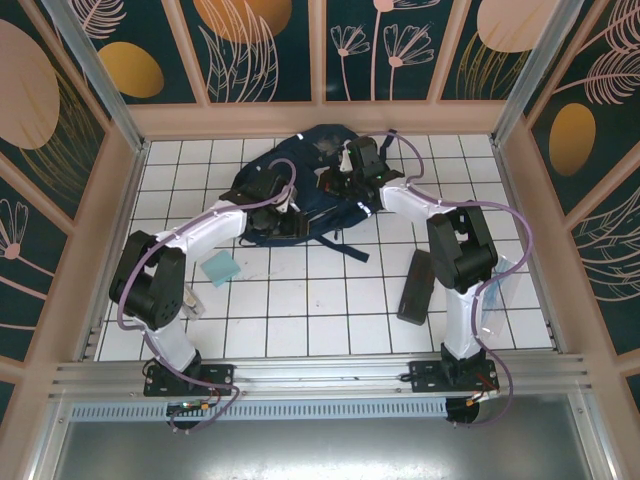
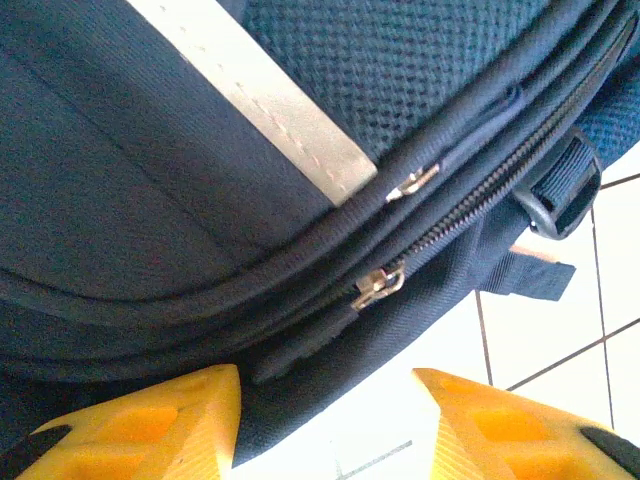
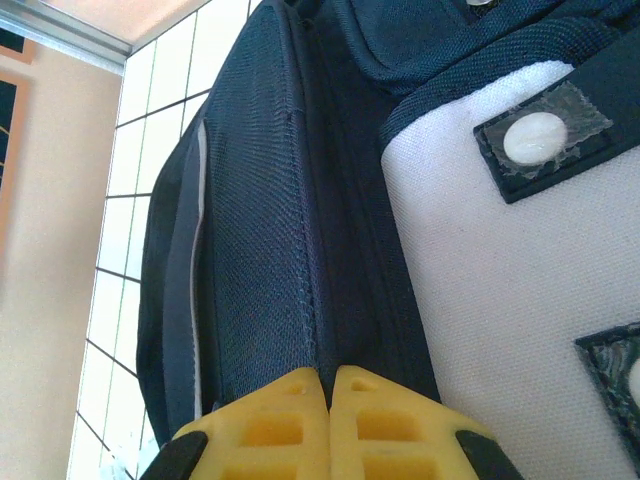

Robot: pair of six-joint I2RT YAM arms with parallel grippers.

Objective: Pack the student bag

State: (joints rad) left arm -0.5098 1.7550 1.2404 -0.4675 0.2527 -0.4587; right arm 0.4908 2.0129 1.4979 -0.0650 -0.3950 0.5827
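your left tool (image 2: pixel 325 390) stands partly wide: its two yellow fingers are apart and clamp nothing. the lower hem of the student bag (image 1: pixel 312 148) and a strip of bare white desk (image 1: pixel 300 310) lie between them. your right tool (image 3: pixel 328 385) is closed, its fingers pressed together at a stitched seam on the bag's side. you cannot tell whether any cloth is caught there.

the bag lies at the far middle of the desk, touching both tools, with the back wall (image 1: pixel 320 118) close beyond it. behind both tools, toward the arm bases, the tiles are mostly open. left of the right tool the bag's side edge drops to tiles that run to the beige side wall.

just ahead of the left tool the bag is coarse navy weave. it has a mesh panel (image 2: pixel 400 60), one flat grey-white stripe (image 2: pixel 260 95), two curved zip lines and two small metal zip pulls (image 2: pixel 378 283). right of that tool sits one black plastic buckle (image 2: pixel 560 190) on a strap. right of the right tool lies a white woven patch (image 3: pixel 480 270) carrying two dark squares, each with a round pale stud (image 3: pixel 538 138).

one flat teal pad (image 1: pixel 218 268) lies well behind the left tool. one dark oblong slab (image 1: pixel 415 285) lies well behind the right tool.
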